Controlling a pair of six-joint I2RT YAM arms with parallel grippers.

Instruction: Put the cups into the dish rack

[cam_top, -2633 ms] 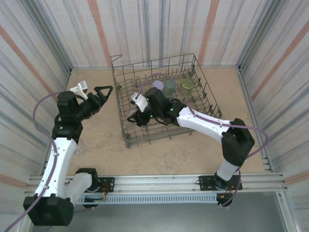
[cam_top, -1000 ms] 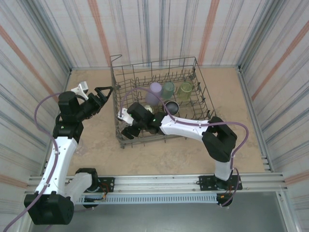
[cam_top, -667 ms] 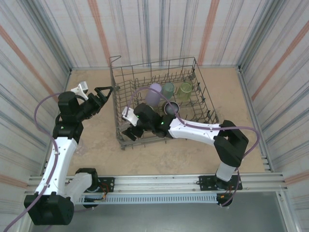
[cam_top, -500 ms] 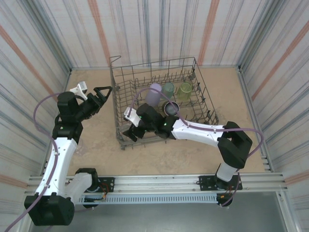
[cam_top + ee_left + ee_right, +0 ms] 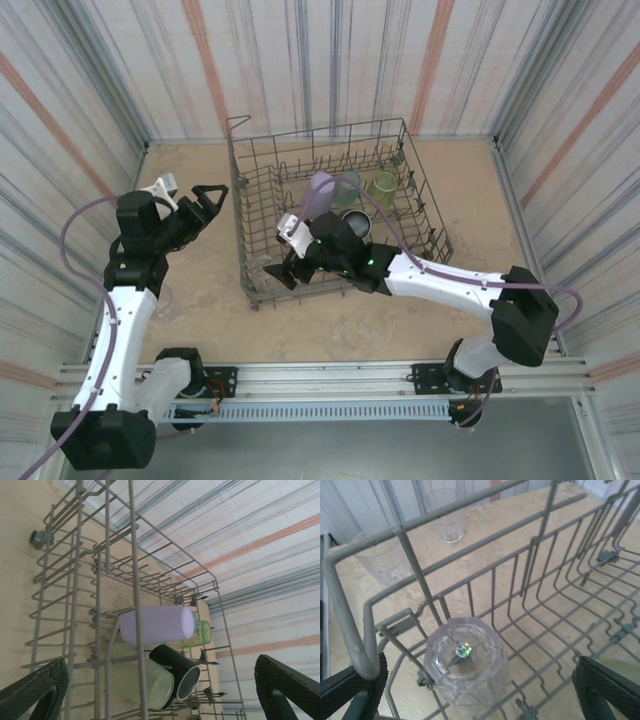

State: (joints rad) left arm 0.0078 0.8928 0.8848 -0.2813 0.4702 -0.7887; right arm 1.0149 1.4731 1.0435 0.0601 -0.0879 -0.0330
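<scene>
The grey wire dish rack (image 5: 425,175) stands mid-table. At its far side sit a lavender cup (image 5: 322,184), a teal cup (image 5: 349,184) and a yellow-green cup (image 5: 386,182), with a dark cup (image 5: 355,222) nearer. The left wrist view has the lavender cup (image 5: 155,625), dark cup (image 5: 175,672) and a ribbed green-rimmed cup (image 5: 137,676) behind the rack wires (image 5: 75,580). My left gripper (image 5: 211,203) hangs open left of the rack. Over the rack's near-left corner, my right gripper (image 5: 285,268) is open above an upturned clear cup (image 5: 465,662), not touching it.
Two clear cups (image 5: 447,520) (image 5: 382,560) stand on the tan table outside the rack's corner rail (image 5: 350,605). Striped walls close in the table on three sides. Upright tines (image 5: 600,555) fill the rack floor.
My right gripper has drawn back a little to the right inside the rack's near-left corner, and its elbow has swung out right. The left gripper stayed open; the right one opened wider. The left arm barely moved.
</scene>
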